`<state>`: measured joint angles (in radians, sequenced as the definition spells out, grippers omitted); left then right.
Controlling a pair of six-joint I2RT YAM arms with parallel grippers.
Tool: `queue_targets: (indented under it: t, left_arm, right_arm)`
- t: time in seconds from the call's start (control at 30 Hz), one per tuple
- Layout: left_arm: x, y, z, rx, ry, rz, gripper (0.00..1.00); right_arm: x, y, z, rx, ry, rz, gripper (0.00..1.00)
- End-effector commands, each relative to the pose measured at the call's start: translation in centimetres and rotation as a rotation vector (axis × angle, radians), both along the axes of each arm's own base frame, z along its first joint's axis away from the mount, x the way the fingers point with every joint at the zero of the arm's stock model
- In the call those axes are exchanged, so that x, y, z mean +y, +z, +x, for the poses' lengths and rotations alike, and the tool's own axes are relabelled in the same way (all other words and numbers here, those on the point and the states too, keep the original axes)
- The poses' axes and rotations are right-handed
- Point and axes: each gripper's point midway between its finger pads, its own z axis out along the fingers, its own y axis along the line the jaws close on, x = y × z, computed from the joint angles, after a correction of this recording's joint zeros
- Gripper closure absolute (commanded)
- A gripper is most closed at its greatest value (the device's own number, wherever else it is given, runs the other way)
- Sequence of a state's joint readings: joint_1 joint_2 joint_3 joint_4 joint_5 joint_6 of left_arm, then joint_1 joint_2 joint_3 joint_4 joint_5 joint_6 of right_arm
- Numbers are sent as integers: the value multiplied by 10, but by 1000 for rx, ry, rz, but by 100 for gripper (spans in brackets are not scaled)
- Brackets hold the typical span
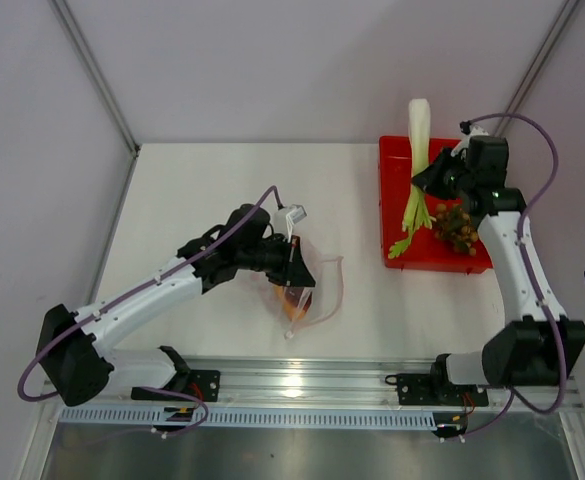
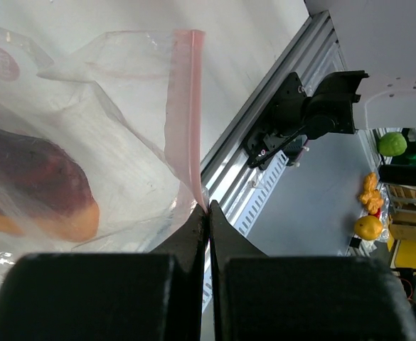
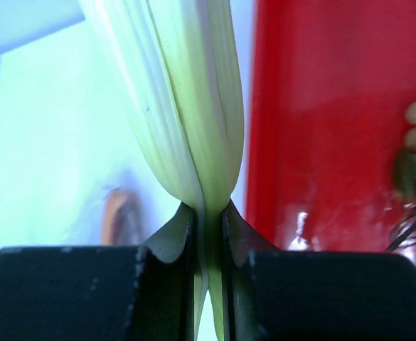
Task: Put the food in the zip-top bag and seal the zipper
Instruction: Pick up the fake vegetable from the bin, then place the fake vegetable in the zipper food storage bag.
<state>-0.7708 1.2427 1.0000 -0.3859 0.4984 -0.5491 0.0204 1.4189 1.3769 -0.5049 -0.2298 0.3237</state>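
Both arms gripping.
Left wrist view: left fingers nip the zipper, wedge inside the bag on the counter. Right wrist view: right fingers clamp the stalk; overhead, it crosses the tray.

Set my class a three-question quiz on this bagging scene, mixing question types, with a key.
1. True or false: the orange-skinned wedge is already inside the zip-top bag.
2. What does the right gripper clamp? A wedge; B celery stalk; C bag.
3. Fill in: the longans lie on the red ____.
Key: 1 true; 2 B; 3 tray.
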Motion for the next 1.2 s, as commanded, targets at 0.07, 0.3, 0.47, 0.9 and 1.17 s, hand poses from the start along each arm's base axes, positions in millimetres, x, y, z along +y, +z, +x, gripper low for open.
queue_targets:
  t: [0.07,0.3,0.47,0.9,1.17]
  left_arm:
    - [9,14,8,-66,44,7,99]
    - [17,8,17,-104,85,62,99]
    - [20,5,21,-113,98,73,99]
    - [9,32,26,-145,83,11,99]
    - [4,49,25,-160,66,-33,99]
  right_arm:
    - [57,16,-90,29,242,256,100]
    - [119,-4,-217,161,538,342,100]
    - [128,-9,-295,201,610,390,100]
    - [115,-58,-368,448,690,428,100]
    - [118,-80,-365,528,684,371,100]
